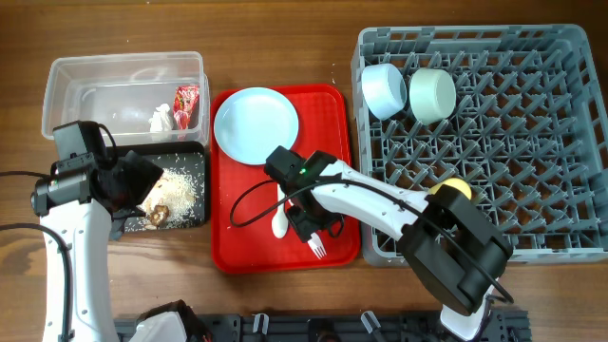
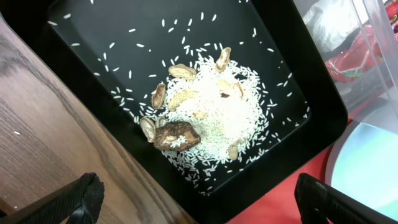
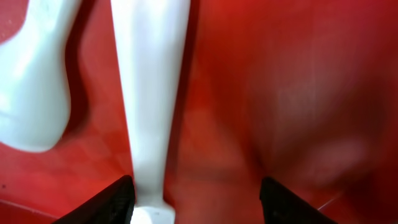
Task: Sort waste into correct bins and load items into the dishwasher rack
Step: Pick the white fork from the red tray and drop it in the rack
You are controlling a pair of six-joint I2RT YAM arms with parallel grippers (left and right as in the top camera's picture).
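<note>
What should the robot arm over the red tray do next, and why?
Probably close the right gripper on the white fork. Its open jaws straddle the handle lying on the red tray, beside the spoon, and the fork belongs in the rack.

The left arm (image 1: 71,256) and right arm (image 1: 366,197) come in 2 tones: smooth white shells and chunky black joint housings. Thin black cables (image 1: 237,204) loop alongside. A green light (image 1: 304,171) glows on the right wrist. The fingertips (image 2: 84,198) are matte black.
</note>
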